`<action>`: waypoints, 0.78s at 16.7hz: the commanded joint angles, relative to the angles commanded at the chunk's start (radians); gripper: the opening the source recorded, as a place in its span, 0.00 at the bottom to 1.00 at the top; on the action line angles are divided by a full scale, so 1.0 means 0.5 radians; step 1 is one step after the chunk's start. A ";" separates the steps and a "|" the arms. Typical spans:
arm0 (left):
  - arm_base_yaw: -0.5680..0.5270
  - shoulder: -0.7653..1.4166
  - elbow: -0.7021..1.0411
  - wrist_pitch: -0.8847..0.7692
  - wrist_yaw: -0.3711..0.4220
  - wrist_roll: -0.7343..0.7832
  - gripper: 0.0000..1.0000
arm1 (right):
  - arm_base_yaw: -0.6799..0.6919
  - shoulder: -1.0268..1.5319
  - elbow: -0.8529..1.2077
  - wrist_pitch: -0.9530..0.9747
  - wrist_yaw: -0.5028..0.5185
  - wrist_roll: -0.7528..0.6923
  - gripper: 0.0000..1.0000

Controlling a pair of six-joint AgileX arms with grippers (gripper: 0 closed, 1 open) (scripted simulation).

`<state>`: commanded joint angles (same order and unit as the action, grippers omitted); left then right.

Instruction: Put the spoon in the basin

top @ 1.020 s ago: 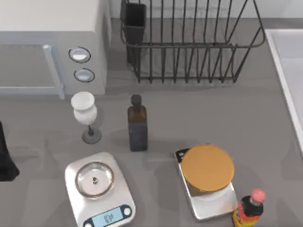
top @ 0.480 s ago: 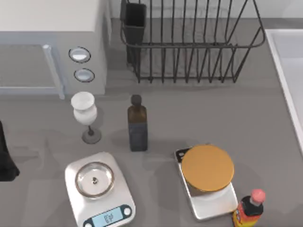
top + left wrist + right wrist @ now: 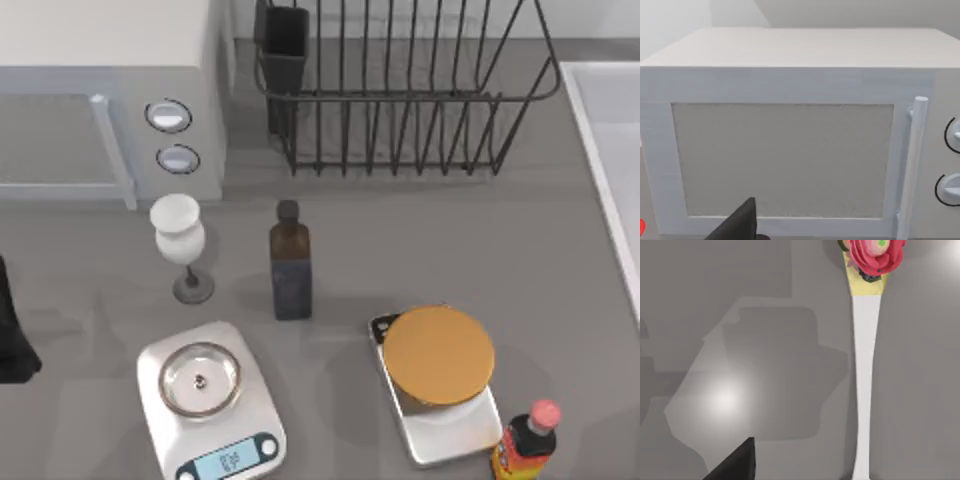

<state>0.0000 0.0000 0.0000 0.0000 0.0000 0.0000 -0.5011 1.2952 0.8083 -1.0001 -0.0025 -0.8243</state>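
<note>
The spoon (image 3: 863,385) lies flat on the grey tabletop in the right wrist view. It has a long white handle, and a red flower ornament (image 3: 875,255) sits at one end. A dark part of my right gripper (image 3: 734,464) hangs above the table, well to the side of the handle and apart from it. The basin (image 3: 615,110), pale with a light raised rim, runs along the top view's right edge. My left arm (image 3: 10,335) is parked at the table's left edge, and its gripper (image 3: 737,225) faces the microwave door.
A white microwave (image 3: 100,90) stands at the back left, with a black wire dish rack (image 3: 400,90) at the back middle. A wine glass (image 3: 180,240), a dark bottle (image 3: 290,265), two scales (image 3: 210,400) (image 3: 445,425), an orange lid (image 3: 438,355) and a sauce bottle (image 3: 525,440) crowd the front.
</note>
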 joint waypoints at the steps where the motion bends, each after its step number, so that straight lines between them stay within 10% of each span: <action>1: 0.000 0.000 0.000 0.000 0.000 0.000 1.00 | -0.029 0.071 0.050 -0.052 -0.001 -0.046 1.00; 13: 0.000 0.000 0.000 0.000 0.000 0.000 1.00 | -0.058 0.265 -0.019 0.117 -0.003 -0.095 1.00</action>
<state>0.0000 0.0000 0.0000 0.0000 0.0000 0.0000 -0.5301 1.4275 0.7986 -0.9415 -0.0041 -0.8721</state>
